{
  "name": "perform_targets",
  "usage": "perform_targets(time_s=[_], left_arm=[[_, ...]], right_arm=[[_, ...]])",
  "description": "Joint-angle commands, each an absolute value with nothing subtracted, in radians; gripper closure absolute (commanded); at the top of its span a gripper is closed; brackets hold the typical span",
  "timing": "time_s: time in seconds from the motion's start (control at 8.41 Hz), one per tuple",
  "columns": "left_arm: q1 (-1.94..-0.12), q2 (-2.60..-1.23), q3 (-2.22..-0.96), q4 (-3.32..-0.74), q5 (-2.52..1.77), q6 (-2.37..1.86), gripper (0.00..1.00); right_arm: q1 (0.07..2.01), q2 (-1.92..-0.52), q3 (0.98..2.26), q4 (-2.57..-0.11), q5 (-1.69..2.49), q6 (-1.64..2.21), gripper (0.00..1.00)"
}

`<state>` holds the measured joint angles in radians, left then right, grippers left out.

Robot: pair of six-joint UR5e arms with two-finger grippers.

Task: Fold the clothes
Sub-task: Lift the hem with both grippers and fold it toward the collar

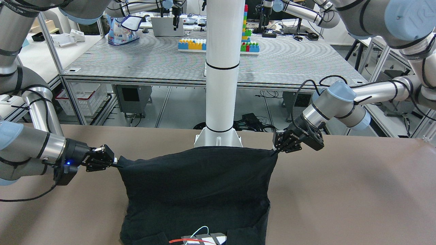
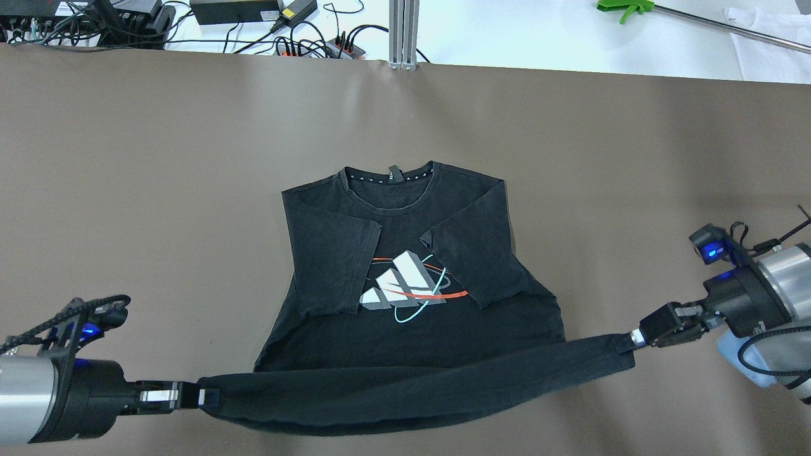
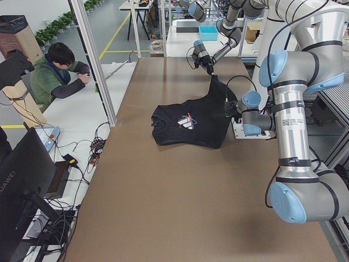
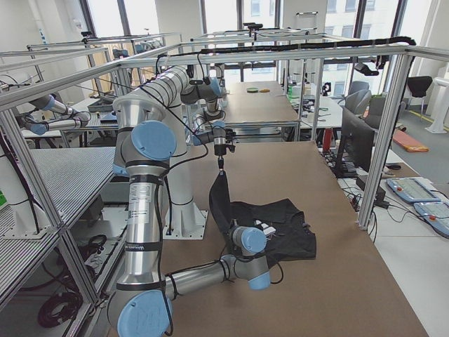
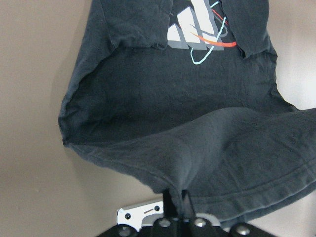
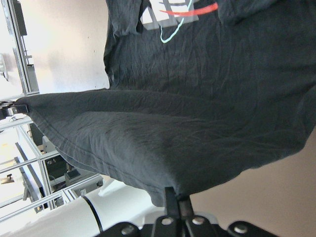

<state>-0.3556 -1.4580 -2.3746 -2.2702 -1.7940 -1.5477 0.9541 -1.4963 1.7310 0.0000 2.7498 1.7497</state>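
l gripper (image 2: 209, 398) pinched on black tee (image 2: 405, 329) hem corner, r gripper (image 2: 624, 342) same

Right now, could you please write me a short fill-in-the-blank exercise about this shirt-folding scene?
1. The T-shirt on the table is ___ in colour.
2. The left end effector and the right end effector each grip one ___ of its lifted bottom edge.
3. Its sleeves are folded ___, toward the printed logo.
Missing words: black; corner; inward.
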Motion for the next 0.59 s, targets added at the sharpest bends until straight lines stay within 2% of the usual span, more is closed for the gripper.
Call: perform_targets(time_s=[0.0,0.12,0.48], left_arm=[[-0.483,-1.538,-2.28,-2.269,-1.816,-1.548,1.0],[-0.509,-1.577,-2.246,-2.267,-1.815,-1.548,1.0],[-0.575,-1.688,-2.168,-2.202,-1.804,-1.548,1.0]], right_arm=[[1.04,-1.445,1.732,-0.273,2.719,1.55,1.0],[1.042,-1.443,1.735,-0.358,2.656,1.419,1.0],[1.04,-1.332,1.74,-0.537,2.504,1.373,1.0]])
